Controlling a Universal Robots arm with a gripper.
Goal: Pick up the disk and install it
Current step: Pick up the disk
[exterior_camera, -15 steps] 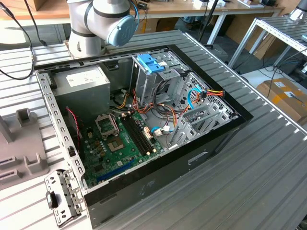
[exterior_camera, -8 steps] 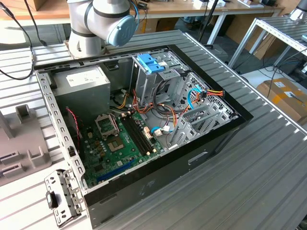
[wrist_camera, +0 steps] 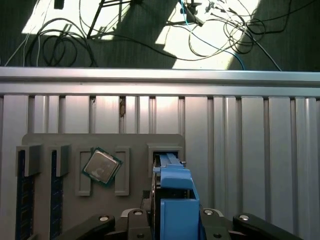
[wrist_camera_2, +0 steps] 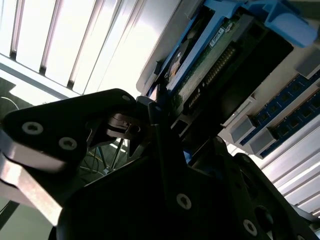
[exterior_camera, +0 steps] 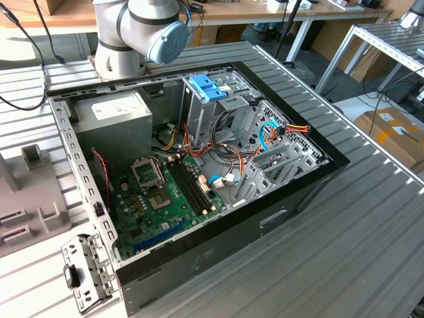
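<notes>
Clamping the disk (wrist_camera: 175,192) by its sides, gripper (wrist_camera: 172,216) tight; first wrist view: edge-up, long axis twd tray (wrist_camera: 100,140) corner slot; second wrist view: green PCB (wrist_camera_2: 200,75).

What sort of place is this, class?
Probably a robotics lab set up for computer assembly: a robot arm stands on a slatted aluminium table beside an open desktop PC case with its motherboard bare, and a grey fixture tray holds a CPU.

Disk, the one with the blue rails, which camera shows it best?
The second wrist view: it shows the disk lengthwise, with a blue rail, the green circuit board and the blue end tab. In the first wrist view the disk appears end-on, mostly blue carrier.
</notes>
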